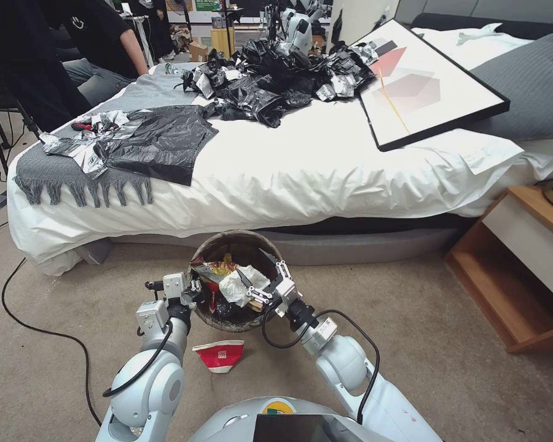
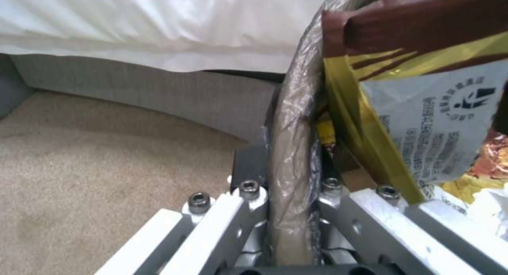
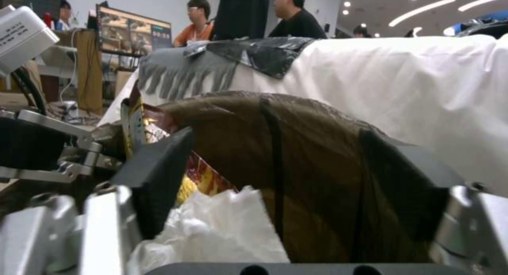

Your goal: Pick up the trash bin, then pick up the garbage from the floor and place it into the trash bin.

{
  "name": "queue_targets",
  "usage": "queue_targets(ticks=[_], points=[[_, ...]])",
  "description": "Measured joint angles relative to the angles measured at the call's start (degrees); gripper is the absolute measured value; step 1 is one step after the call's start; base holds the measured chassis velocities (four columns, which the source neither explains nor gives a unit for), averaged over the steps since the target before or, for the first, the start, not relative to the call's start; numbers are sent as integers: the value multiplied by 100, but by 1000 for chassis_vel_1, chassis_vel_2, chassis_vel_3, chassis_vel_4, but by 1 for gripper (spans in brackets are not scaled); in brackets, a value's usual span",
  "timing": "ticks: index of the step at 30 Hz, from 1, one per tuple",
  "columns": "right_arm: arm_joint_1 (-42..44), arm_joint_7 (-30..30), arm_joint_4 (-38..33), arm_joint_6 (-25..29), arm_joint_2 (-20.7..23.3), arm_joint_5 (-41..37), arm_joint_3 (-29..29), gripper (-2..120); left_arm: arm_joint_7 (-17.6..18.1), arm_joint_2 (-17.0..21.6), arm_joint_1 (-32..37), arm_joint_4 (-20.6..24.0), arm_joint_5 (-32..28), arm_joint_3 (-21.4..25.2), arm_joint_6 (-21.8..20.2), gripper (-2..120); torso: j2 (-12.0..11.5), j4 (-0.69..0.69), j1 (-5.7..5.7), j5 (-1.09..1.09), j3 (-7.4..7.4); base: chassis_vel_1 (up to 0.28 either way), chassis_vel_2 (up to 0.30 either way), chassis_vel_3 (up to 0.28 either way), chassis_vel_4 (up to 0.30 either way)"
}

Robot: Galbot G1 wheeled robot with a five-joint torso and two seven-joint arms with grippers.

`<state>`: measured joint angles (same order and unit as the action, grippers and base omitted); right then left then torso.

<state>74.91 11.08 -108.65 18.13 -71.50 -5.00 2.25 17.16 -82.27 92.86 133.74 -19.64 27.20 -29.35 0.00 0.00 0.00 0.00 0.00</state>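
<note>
Bin held up in front of the bed, right gripper over its mouth.

The left gripper [image 1: 193, 288] pinches the bin [image 1: 227, 245] rim at 9 o'clock, jaws pressed on the liner. The right gripper [image 1: 265, 277] sits at the bin's 3 o'clock, jaws spread over a white tissue [image 1: 239, 285] inside, beside a yellow wrapper [image 1: 218, 268]. A red-and-white cup [image 1: 219, 355] lies on the carpet [image 1: 442, 368] at the bin's 6 o'clock.

Small printed characters are showing on the white panel of the yellow snack wrapper [image 2: 444, 128] in the trash bin [image 2: 291, 148], too small for reading.
</note>
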Motion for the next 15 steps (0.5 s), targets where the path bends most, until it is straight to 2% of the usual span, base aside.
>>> queue_targets(ticks=[2, 3, 5, 15], points=[[-3, 0, 1, 0, 4, 1, 1, 84, 3, 2, 1, 3, -5, -6, -13, 4, 0, 0, 0, 0, 0, 0, 0, 0, 0], [-3, 0, 1, 0, 4, 1, 1, 84, 3, 2, 1, 3, -5, -6, -13, 4, 0, 0, 0, 0, 0, 0, 0, 0, 0], [-5, 0, 1, 0, 12, -1, 5, 97, 6, 6, 5, 4, -8, -9, -27, 4, 0, 0, 0, 0, 0, 0, 0, 0, 0], [-56, -27, -263, -3, 18, -79, 199, 100, 10, 30, 37, 22, -13, 2, -63, 4, 0, 0, 0, 0, 0, 0, 0, 0, 0]])
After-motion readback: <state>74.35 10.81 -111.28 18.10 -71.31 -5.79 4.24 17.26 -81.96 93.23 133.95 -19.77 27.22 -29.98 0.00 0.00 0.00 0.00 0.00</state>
